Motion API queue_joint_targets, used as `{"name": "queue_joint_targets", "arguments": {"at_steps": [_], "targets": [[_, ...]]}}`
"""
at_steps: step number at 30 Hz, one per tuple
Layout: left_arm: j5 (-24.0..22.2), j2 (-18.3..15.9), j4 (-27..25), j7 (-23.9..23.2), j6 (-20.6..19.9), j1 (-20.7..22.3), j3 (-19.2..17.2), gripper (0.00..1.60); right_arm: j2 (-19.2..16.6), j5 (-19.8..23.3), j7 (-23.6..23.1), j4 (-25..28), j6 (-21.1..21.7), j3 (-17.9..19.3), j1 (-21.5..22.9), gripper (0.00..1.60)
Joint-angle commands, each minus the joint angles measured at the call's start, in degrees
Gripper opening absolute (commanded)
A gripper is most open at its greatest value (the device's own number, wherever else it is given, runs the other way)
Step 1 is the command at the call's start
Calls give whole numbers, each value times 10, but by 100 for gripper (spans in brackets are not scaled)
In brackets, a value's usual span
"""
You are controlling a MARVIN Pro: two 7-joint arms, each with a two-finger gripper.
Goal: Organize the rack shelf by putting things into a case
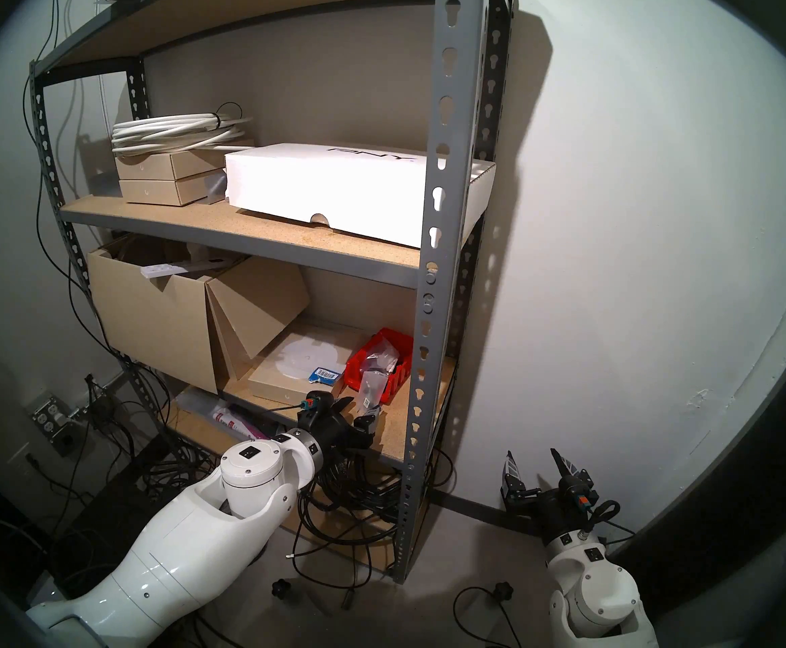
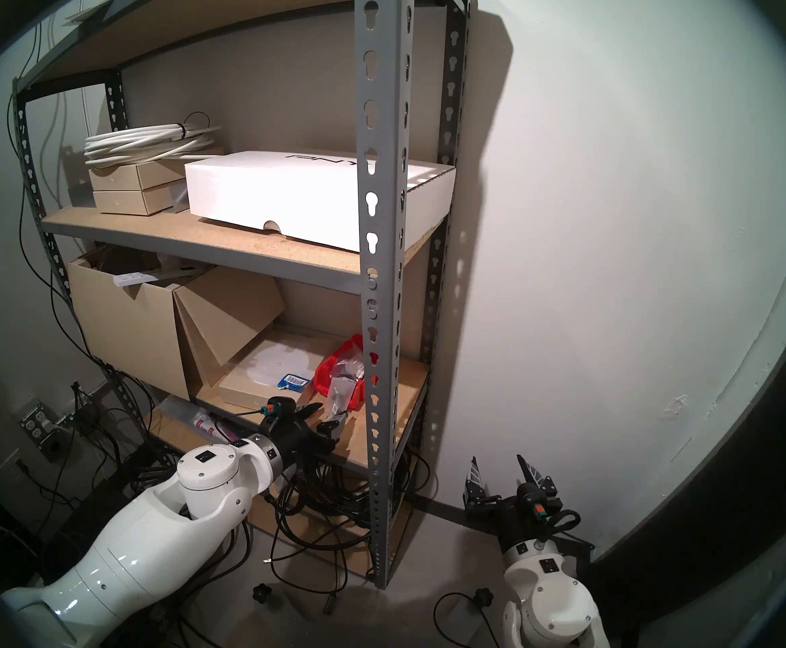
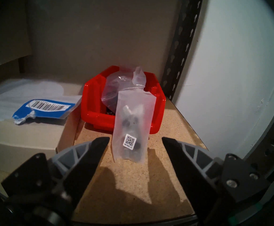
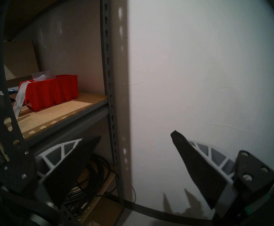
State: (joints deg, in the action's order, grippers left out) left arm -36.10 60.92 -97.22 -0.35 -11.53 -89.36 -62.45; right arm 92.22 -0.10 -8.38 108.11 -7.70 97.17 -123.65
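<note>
Near the right front corner of the rack shelf, my left gripper hangs with its jaws spread wide and nothing between them, the clear bag standing just ahead of the tips. That bag leans against the front lip of the red bin: its bottom edge rests on the board, its top edge reaches the bin's rim, so its long axis runs up and tilts back toward the rear of the shelf, the coded label facing me low down. I judge it only half delivered, propped on the bin and not inside it. Another crumpled clear bag already sits in the bin, so part of the job looks done. What remains, as I read it, is getting this leaning bag fully over the lip. My right gripper is spread as well, holding nothing, off to the right of the rack beside the wall.
</note>
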Motion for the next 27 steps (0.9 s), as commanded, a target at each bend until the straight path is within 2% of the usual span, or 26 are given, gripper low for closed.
{"name": "queue_joint_targets", "arguments": {"at_steps": [1,14,18,19,21,26,27], "targets": [[2,18,6,4,0,24,1,109,0,0,0,12,-1,0,1,160],[14,29,32,12,-3,44,13,109,0,0,0,12,-1,0,1,160],[14,29,33,13,-4,46,15,103,0,0,0,12,-1,0,0,160],[14,28,33,13,-4,46,15,94,0,0,0,12,-1,0,0,160],[14,28,32,12,-3,46,15,58,0,0,0,12,-1,0,0,160],[12,24,28,10,-1,41,12,52,0,0,0,12,-1,0,0,160],[11,22,26,9,-1,39,11,37,0,0,0,12,-1,0,0,160]]}}
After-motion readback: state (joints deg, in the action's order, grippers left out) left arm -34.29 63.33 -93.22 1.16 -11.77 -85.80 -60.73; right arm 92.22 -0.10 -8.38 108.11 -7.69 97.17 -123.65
